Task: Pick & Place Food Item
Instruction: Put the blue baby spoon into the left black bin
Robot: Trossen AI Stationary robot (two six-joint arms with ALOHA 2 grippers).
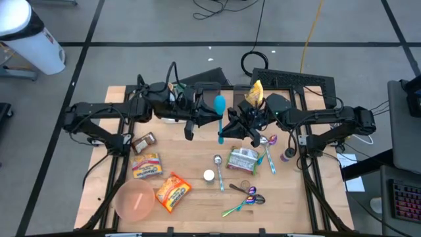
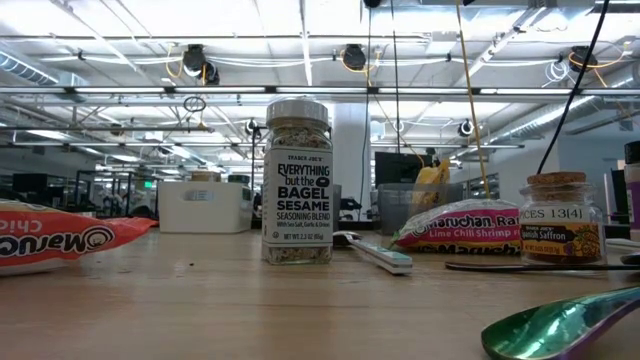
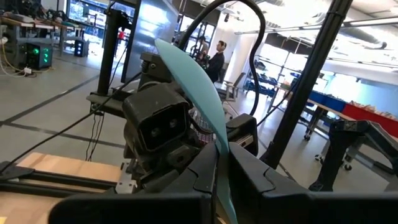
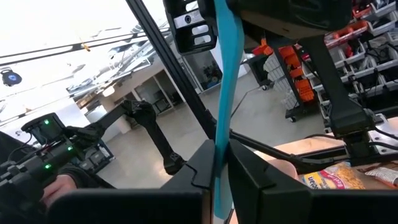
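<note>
Teal spoon is pinched at both ends: I see my left gripper closed on its bowl end and my right gripper clamped on the handle. It hangs in the air over the wooden table, back centre, above the food packets.

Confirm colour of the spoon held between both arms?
Light blue spoon; clearest in the high view.

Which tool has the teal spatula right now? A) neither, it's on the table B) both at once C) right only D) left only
B: in the high view the teal spatula is off the table between the arms, and each wrist view shows it pinched in that arm's own tool, left tool and right tool.
</note>
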